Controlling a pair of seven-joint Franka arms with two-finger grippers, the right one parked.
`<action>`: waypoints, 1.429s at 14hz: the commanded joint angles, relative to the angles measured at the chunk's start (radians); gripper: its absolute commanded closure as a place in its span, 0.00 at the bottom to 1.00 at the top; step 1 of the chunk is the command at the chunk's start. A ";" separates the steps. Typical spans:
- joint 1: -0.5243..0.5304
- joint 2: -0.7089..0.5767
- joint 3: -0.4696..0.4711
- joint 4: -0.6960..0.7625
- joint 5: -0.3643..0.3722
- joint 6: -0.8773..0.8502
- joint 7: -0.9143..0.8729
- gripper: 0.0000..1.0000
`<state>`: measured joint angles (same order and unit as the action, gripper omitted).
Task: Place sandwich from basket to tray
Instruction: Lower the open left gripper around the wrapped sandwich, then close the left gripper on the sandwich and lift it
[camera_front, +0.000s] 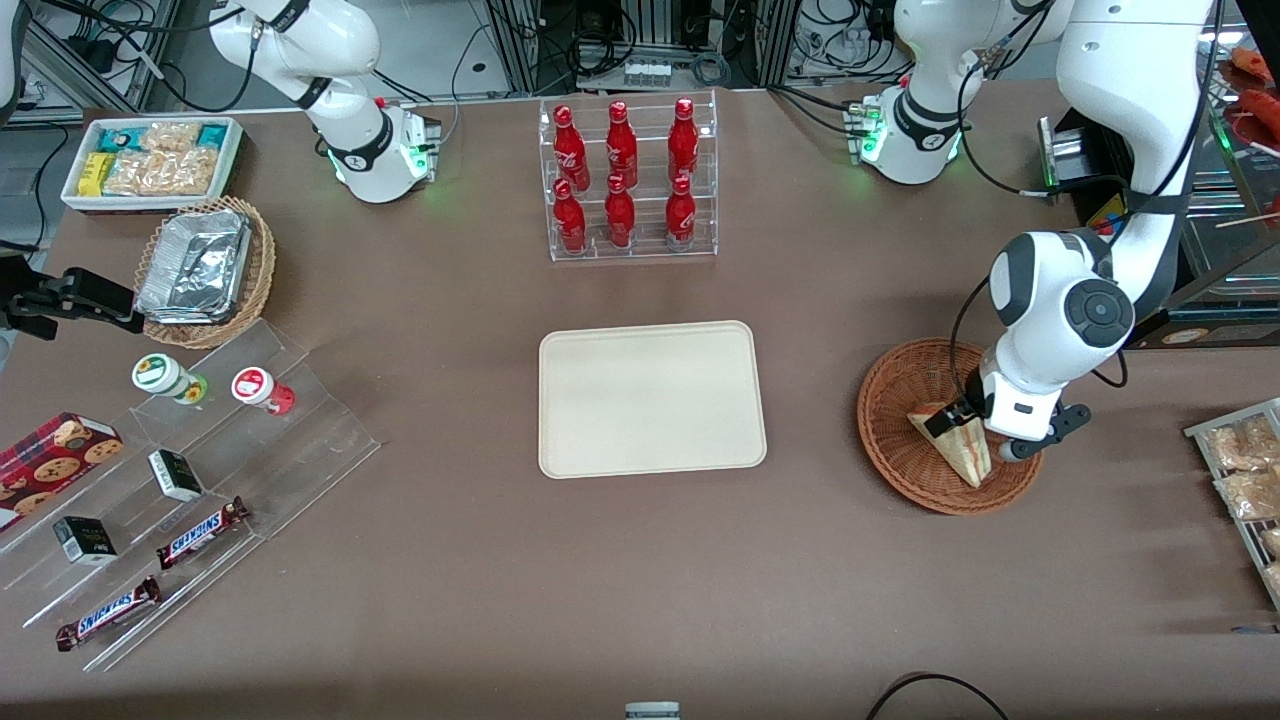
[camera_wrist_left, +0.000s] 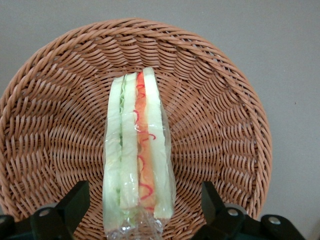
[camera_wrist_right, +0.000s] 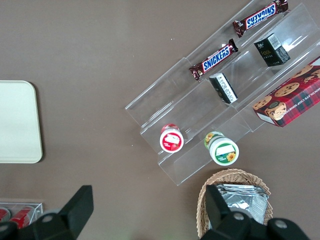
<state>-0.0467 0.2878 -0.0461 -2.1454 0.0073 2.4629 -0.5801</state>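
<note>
Gripper (camera_front: 962, 420) sits low over the basket (camera_front: 893, 400), at the working arm's end of the table; fingers (camera_wrist_left: 75, 200) spread wide, one on each side of the sandwich (camera_wrist_left: 137, 160), gaps on both sides, nothing gripped; sandwich lies inside the basket in clear wrap, cut side facing the wrist camera, green layer on one flank, red-orange on the other; in front view the wedge (camera_front: 955, 442) rests on the basket floor, point aimed toward the front camera; tray (camera_front: 650, 398) mid-table, bare, well apart from the basket, toward the parked arm's side of it; bottle rack (camera_front: 628, 180) with red bottles farther from the camera than the tray; foil trays in a tan basket (camera_front: 205, 272), Snickers bars (camera_front: 200, 533) on a clear stand at the parked arm's end.
</note>
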 joint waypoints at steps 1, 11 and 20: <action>-0.002 -0.001 0.003 -0.011 0.017 0.022 -0.020 0.53; -0.005 -0.104 -0.006 0.112 0.100 -0.246 -0.010 1.00; -0.005 -0.047 -0.326 0.393 0.086 -0.452 -0.034 1.00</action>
<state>-0.0570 0.1936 -0.3164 -1.8117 0.0890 2.0294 -0.6010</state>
